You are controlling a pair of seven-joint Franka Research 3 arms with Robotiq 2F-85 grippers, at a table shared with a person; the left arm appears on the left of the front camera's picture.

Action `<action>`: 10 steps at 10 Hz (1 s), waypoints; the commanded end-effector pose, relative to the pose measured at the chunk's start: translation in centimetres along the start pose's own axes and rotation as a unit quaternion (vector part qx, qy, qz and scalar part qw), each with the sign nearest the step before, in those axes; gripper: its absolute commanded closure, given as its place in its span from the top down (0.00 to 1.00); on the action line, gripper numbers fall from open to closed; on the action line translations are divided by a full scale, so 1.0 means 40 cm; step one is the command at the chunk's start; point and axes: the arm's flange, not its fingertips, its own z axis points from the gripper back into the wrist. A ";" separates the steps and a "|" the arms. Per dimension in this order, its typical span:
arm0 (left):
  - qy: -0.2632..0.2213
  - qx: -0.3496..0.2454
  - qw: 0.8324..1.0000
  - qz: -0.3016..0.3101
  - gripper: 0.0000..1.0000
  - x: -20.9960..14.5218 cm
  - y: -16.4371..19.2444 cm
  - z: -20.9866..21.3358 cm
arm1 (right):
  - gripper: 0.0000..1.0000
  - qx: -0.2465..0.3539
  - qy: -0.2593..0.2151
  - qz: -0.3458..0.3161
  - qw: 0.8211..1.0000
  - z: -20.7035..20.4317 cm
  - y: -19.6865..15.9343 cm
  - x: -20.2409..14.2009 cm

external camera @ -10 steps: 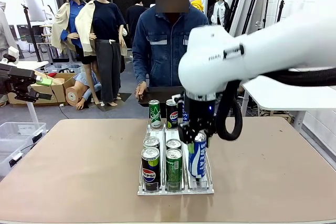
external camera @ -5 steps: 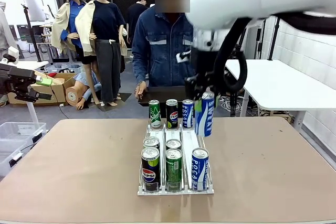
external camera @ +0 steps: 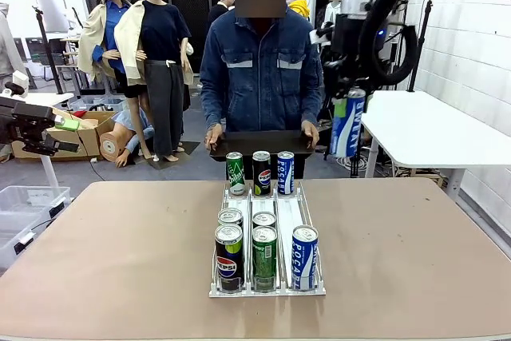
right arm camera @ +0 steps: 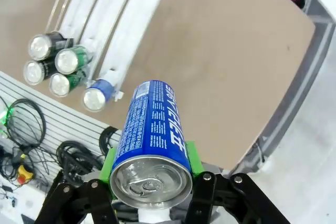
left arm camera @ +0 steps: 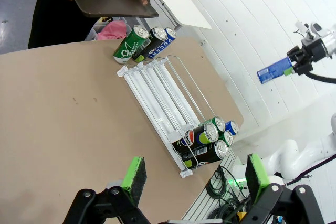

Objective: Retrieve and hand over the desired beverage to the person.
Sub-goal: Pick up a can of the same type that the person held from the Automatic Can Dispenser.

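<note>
Lifted out of the rack's front right lane since a second ago, the blue can [external camera: 347, 123] now hangs high above the table, and another blue can has come to the front of that lane. I read my right gripper [external camera: 351, 95] as clamped on this can: in the right wrist view the green pads press both sides near the lid end, with the body reaching away from the jaws.

My left gripper [left arm camera: 195, 174] hovers with its jaws wide apart and nothing between them, the table [left arm camera: 63, 108] well beyond.

Far below the right jaws stands the rack [external camera: 267, 290], with five cans at its near end and three upright just past its far end. Beyond that, lower than the held can and off to its side, the person [external camera: 259, 69] holds a dark tray [external camera: 259, 143] in both hands.

My worry is the release. The can is not above the tray, so opening now would drop it onto the table. Gripped only near one end, it could swing or slip. Set down tilted on a hand-held tray, it may topple.
</note>
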 end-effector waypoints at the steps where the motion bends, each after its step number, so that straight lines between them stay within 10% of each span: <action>1: -0.003 -0.002 1.000 0.001 1.00 0.001 -0.003 0.003 | 0.00 0.017 0.002 0.001 1.000 0.041 -0.079 0.015; 10: -0.003 -0.002 1.000 0.001 1.00 0.001 -0.003 0.003 | 0.00 0.035 0.014 -0.017 0.999 -0.065 -0.327 -0.167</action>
